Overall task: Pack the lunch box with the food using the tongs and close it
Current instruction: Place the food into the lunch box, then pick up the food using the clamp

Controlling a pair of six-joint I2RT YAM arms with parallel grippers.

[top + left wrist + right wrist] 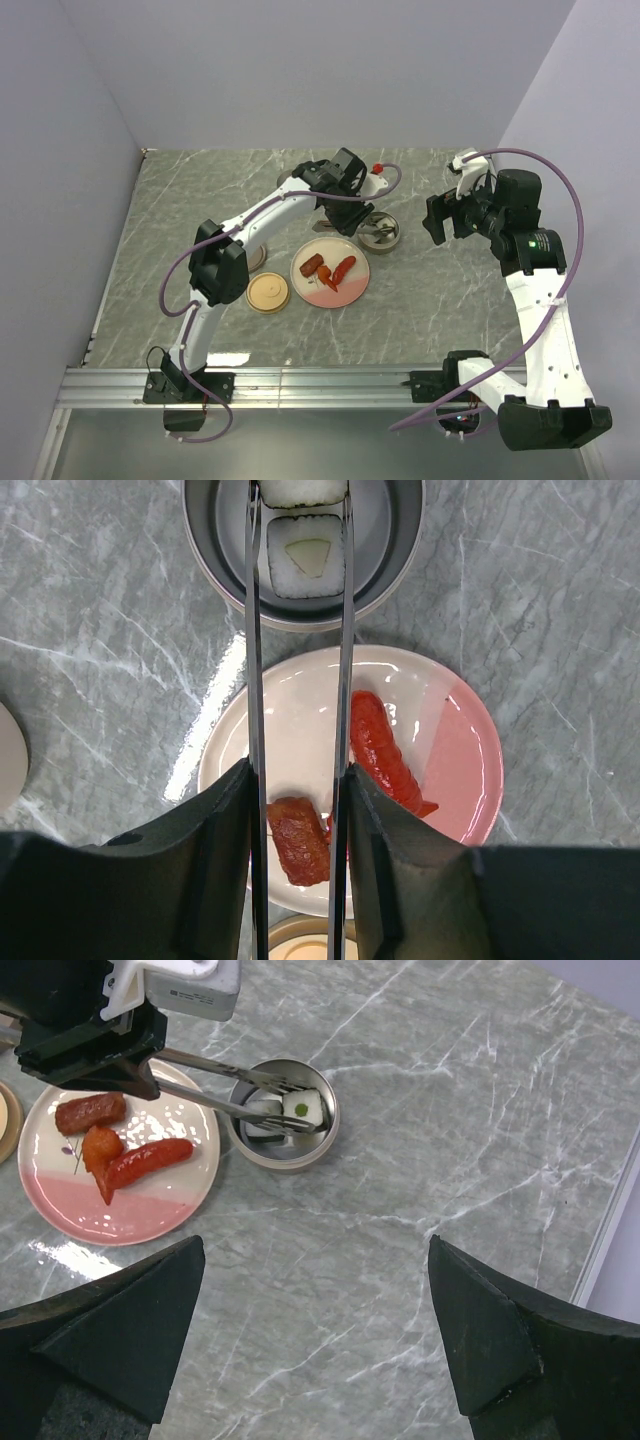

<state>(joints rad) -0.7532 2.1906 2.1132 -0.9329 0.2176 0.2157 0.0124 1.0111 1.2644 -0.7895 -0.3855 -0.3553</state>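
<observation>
My left gripper is shut on the tongs, whose two silver arms reach forward into the round metal lunch box. A white sushi piece sits between the tong tips, and a second sushi piece lies in the box just below it. On the pink-and-cream plate remain a short red sausage, a long red piece and an orange piece. To the right, my right gripper hangs open over bare marble, holding nothing.
A tan round lid lies on the table left of the plate. Another round thing is partly hidden under the left arm. Walls enclose the table on the left, back and right.
</observation>
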